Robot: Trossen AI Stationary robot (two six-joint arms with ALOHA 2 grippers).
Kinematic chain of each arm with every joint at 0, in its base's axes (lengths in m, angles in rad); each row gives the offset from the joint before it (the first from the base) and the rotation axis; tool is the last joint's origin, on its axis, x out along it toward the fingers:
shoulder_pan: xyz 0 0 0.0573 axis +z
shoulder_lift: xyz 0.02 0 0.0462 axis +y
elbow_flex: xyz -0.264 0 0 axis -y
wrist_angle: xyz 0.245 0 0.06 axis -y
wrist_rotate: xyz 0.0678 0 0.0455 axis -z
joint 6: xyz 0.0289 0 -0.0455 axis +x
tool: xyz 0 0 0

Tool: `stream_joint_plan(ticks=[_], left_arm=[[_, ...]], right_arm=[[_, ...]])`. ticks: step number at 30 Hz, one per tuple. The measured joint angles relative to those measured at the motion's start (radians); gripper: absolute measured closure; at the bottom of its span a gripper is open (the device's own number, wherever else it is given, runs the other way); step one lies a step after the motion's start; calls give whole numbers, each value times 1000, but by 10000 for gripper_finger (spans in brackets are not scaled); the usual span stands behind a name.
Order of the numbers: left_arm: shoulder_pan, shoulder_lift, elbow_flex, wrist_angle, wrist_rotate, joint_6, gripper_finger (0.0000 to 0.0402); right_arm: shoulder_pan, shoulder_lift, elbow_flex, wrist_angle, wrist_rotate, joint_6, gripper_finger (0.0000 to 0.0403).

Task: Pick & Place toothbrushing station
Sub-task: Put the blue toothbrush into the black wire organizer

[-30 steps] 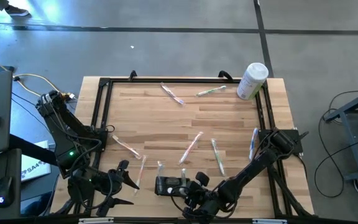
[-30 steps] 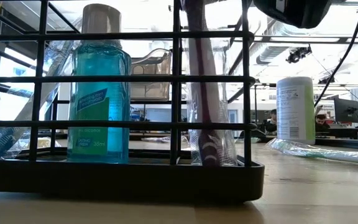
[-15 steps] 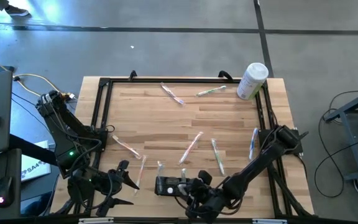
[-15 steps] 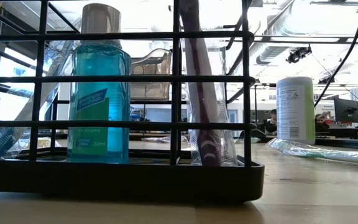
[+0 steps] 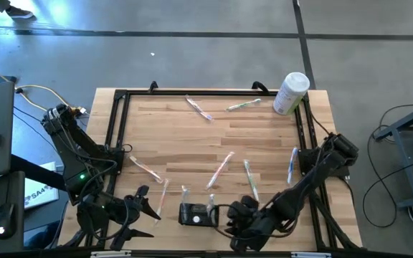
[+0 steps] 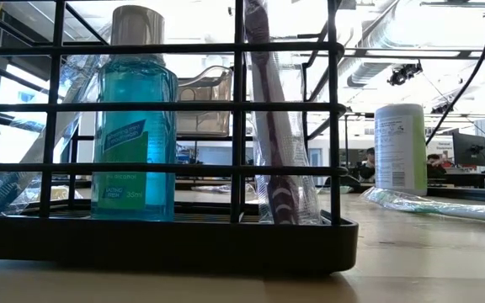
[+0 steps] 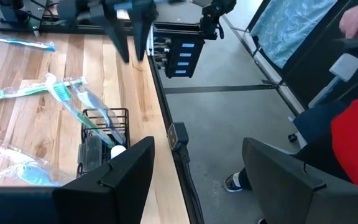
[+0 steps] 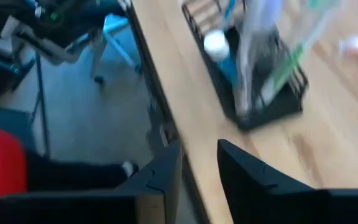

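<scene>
The toothbrushing station (image 5: 192,213), a low black wire holder, stands on the table by its near edge. In the low view its bars (image 6: 239,109) fill the left two thirds of the picture, and inside it stand a blue bottle (image 6: 133,126) and a wrapped purple toothbrush (image 6: 272,126). My right gripper (image 5: 244,215) hovers just right of the station. Its fingers (image 8: 160,180) stand a narrow gap apart with nothing between them, and the station (image 8: 247,68) lies ahead of them. My left gripper (image 5: 145,203) waits left of the station, part open and empty (image 7: 197,180).
Several wrapped toothbrushes lie loose on the wood, among them one at the middle (image 5: 221,168), one beside it (image 5: 250,179) and one at the far side (image 5: 198,107). A tall white cylinder (image 5: 290,93) stands at the far right corner. A black frame (image 5: 120,129) borders the table.
My right gripper has risen and drawn back from the station toward the table's right, tipping more steeply downward. Its dark bulk has left the top of the low view. The station, bottle and toothbrush stay in place.
</scene>
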Motion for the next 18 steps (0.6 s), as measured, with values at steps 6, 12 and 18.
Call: stream_joint_plan(ticks=[6, 12, 18], left_arm=[[0, 0, 0, 0, 0, 2, 161], [0, 0, 0, -8, 0, 3, 161], [0, 0, 0, -7, -1, 22, 161]], right_arm=[[0, -48, 0, -215, -114, 160, 359], [-9, -60, 0, -537, -258, 365, 397], [-37, -60, -1, -830, -329, 530, 400]])
